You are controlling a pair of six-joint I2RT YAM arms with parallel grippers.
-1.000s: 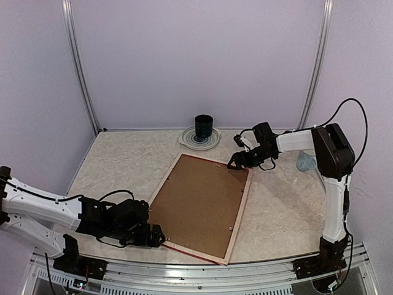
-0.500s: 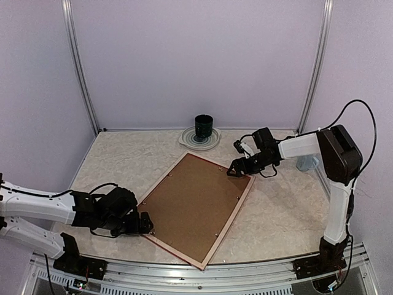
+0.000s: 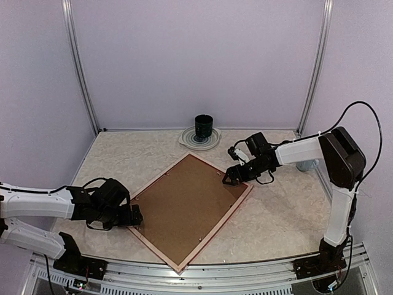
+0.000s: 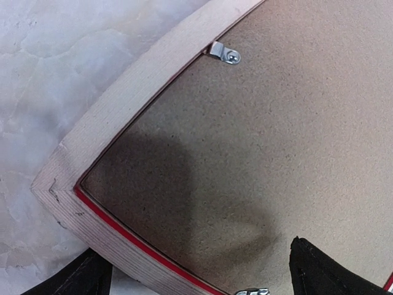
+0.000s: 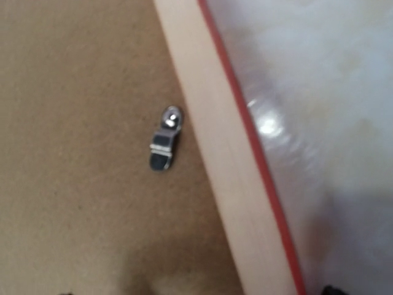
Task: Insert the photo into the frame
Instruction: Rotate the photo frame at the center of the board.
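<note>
1. The left claw (image 3: 135,216) gapes wide and grips nothing. Its dark fingertips (image 4: 331,273) flank the left corner of the frame (image 4: 123,114). They are cut off at the picture's edge, so I cannot tell if they touch.
2. The right claw (image 3: 228,178) is spread too and empty, over the frame's far right corner. Its wrist view is blurred, and its tips barely show.
3. The frame lies face down on the table (image 3: 282,215), pale wood up, with a brown backing board (image 3: 184,212) filling it and a metal clip (image 5: 164,146) on the board.
4. The photo is not visible in any view.
</note>
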